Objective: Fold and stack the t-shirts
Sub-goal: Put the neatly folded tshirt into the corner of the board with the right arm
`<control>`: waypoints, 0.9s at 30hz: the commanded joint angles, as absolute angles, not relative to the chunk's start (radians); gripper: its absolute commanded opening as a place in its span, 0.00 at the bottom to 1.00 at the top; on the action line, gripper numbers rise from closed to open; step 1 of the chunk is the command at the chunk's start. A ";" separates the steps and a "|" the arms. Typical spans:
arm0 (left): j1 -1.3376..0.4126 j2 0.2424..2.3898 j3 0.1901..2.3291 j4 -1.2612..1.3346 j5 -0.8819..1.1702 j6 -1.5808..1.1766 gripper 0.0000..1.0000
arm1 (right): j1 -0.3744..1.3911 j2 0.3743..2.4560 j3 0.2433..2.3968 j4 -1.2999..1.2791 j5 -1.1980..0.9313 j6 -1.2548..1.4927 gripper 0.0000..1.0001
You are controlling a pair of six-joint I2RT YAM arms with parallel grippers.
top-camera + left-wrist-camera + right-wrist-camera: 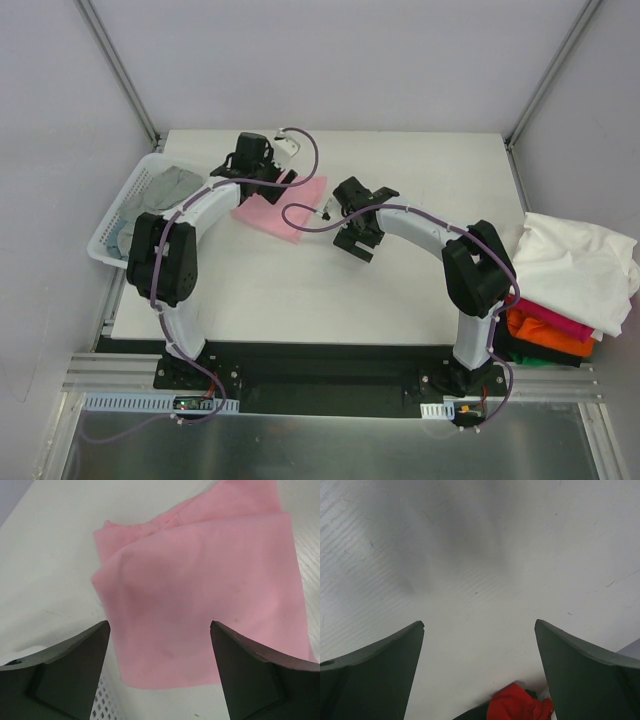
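Note:
A light pink t-shirt (290, 208), folded into a rectangle, lies flat on the table's far middle. It fills the left wrist view (200, 580). My left gripper (278, 178) hovers over its far left edge, open and empty (160, 627). My right gripper (358, 240) hangs open and empty over bare table just right of the pink shirt (480, 625). A grey t-shirt (170, 185) lies crumpled in the basket. A white t-shirt (575, 265) lies on magenta (552, 320), orange (548, 342) and black (518, 352) ones at the right edge. A bit of red cloth (517, 705) shows in the right wrist view.
A white plastic lattice basket (112, 228) stands at the table's left edge; its wall shows in the left wrist view (107, 700). Grey walls and metal frame posts enclose the table (300, 290). Purple cables run along both arms.

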State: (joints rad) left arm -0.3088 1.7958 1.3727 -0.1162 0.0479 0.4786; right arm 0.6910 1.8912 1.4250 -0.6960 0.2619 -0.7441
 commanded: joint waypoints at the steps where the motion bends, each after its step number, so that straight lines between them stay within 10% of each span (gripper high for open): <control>1: -0.316 1.861 1.443 -0.124 0.087 0.457 0.82 | 0.695 1.856 1.414 -0.701 0.264 -0.739 0.96; 27: -0.256 2.134 1.660 -0.310 0.178 0.425 0.87 | 0.696 1.853 1.422 -0.699 0.268 -0.739 0.96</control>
State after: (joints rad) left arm -0.2577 2.1353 1.6245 -0.2371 0.1337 0.4320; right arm 0.6914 1.8912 1.4090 -0.6926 0.2630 -0.7444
